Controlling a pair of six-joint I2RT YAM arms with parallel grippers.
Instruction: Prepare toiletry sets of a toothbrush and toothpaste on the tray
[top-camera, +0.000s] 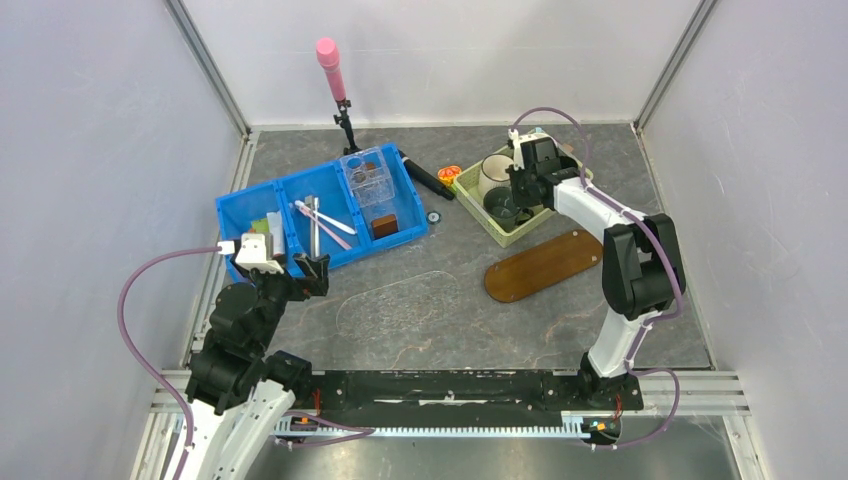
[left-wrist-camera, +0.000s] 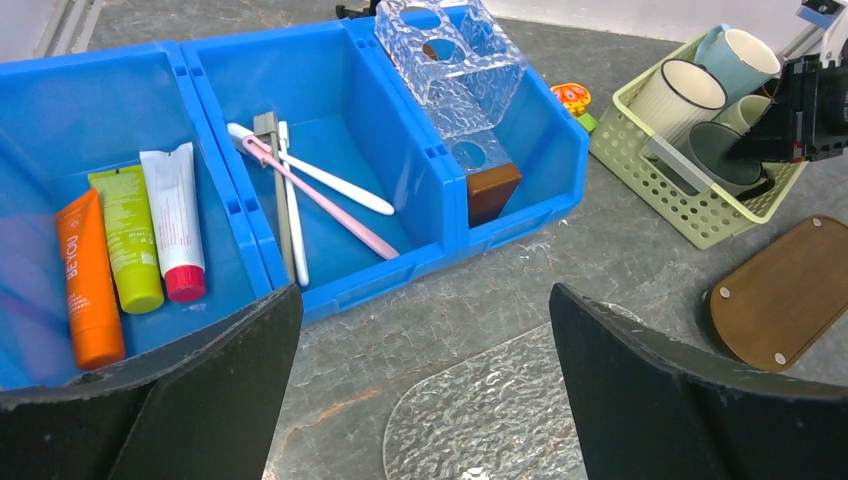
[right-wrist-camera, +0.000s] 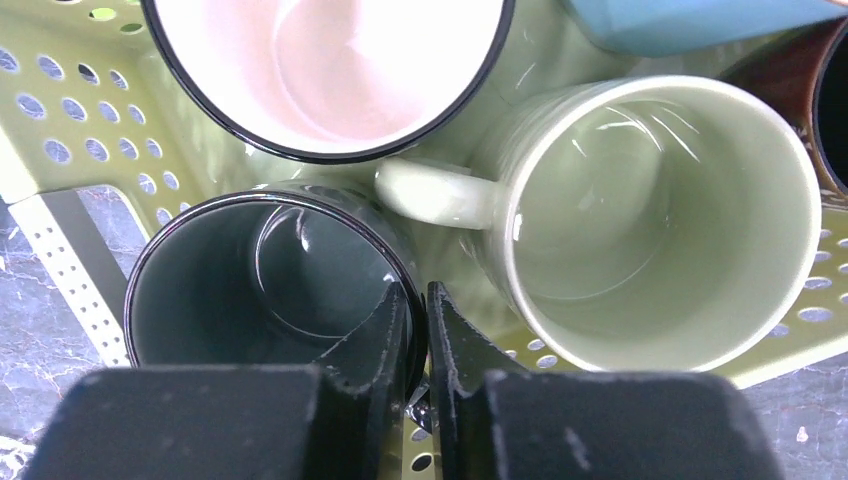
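Black base rail (top-camera: 440, 385) at 6 o'clock in the overhead view, nearest the lens. Up at 1 o'clock, right gripper (top-camera: 513, 192) dipped into pale green slotted plastic basket (top-camera: 478, 218). Just below that, toward 4 o'clock, flat dark-brown wooden tray (top-camera: 545, 265), bare. At 9 o'clock, left gripper (top-camera: 305, 268) beside blue compartmented plastic bin (top-camera: 240, 208).

From the left wrist: left gripper (left-wrist-camera: 424, 300) spread wide, holding nothing. At 11 o'clock, slim pink toothbrush (left-wrist-camera: 320, 200) and slim white toothbrush (left-wrist-camera: 335, 187) lying in the bin's middle compartment. At 9 o'clock, orange tube (left-wrist-camera: 88, 280), green tube (left-wrist-camera: 130, 235) and white tube (left-wrist-camera: 175, 215), all well apart from the tray at 3 o'clock.

From the right wrist: right gripper (right-wrist-camera: 417, 300) pinched onto the wall of dark grey glazed mug (right-wrist-camera: 250, 290), one finger inside, one outside. Handle of pale green ceramic mug (right-wrist-camera: 650, 200) lying at that mug's rim (touching or just beside, cannot tell).

Likely trouble on the lift:
- Thin one-wall pinch on slick glaze, so could swing or slip free.
- Could snag the neighbour's handle and tip it.
- Outer finger close beside the pale green mug, so could knock it on the way up.
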